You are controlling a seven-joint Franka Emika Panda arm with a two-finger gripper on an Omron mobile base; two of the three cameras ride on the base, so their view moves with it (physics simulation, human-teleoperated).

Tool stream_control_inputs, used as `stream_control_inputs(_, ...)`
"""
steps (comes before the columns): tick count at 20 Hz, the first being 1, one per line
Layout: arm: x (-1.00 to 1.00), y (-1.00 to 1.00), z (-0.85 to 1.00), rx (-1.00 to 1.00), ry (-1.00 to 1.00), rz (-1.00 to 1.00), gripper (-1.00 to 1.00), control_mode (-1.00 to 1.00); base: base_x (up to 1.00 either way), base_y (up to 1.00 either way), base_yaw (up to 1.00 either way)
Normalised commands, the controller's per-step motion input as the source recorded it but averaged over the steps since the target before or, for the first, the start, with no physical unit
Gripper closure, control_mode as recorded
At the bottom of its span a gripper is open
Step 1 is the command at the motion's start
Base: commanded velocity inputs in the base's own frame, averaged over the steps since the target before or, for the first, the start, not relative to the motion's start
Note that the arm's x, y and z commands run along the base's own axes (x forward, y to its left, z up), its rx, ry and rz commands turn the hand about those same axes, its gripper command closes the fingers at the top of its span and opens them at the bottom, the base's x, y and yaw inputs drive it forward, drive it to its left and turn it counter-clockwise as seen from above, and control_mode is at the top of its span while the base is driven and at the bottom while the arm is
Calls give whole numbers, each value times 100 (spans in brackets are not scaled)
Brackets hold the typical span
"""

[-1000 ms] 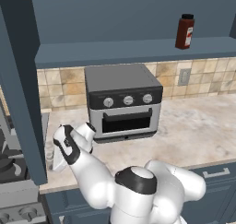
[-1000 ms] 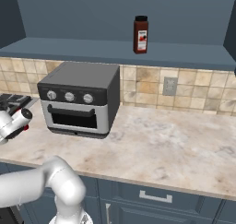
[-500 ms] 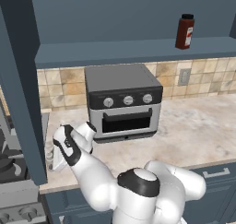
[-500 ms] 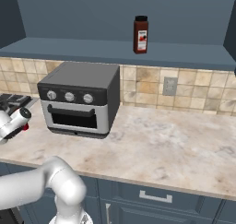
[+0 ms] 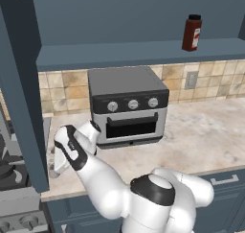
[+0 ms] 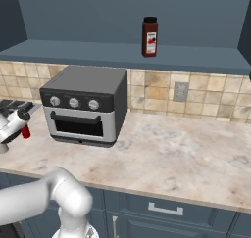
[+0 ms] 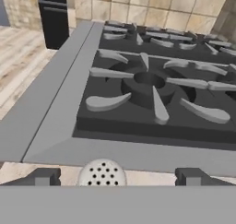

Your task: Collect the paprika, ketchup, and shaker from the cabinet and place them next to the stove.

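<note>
The shaker (image 7: 102, 173), a pale rounded top with small holes, stands on the counter just to the right of the stove (image 7: 152, 89). My gripper (image 7: 117, 178) is open, with one fingertip well clear of the shaker on each side. The white hand (image 5: 67, 149) hangs low at the counter's left end beside the stove (image 5: 12, 172). A bit of the red ketchup (image 6: 25, 132) shows behind the hand, on the counter near the stove. On the open shelf of the cabinet (image 6: 98, 51) the paprika (image 6: 150, 36) stands upright, also seen as the paprika (image 5: 192, 33) at the upper right.
A silver toaster oven (image 5: 128, 107) sits on the marble counter (image 6: 166, 154) just right of my hand. A dark cabinet door hangs open above the stove and the counter. Blue drawers (image 6: 162, 208) run below the counter edge.
</note>
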Motion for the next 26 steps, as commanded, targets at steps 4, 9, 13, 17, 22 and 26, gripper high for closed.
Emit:
stream_control_inputs(4,-5,0,56,0,-14,0,-100,-100,0,0,0)
stream_control_inputs(9,-22,0,68,0,-11,-2,-100,-100,0,0,0)
stream_control_inputs(13,-42,-8,63,0,-4,-8,-100,-100,0,0,0)
stream_control_inputs(17,-45,-23,72,0,-3,-15,-100,-100,0,0,0)
stream_control_inputs(22,-34,-51,60,0,0,-18,-100,-100,0,0,0)
stream_control_inputs(26,-22,-66,50,0,0,-21,-100,-100,0,0,0)
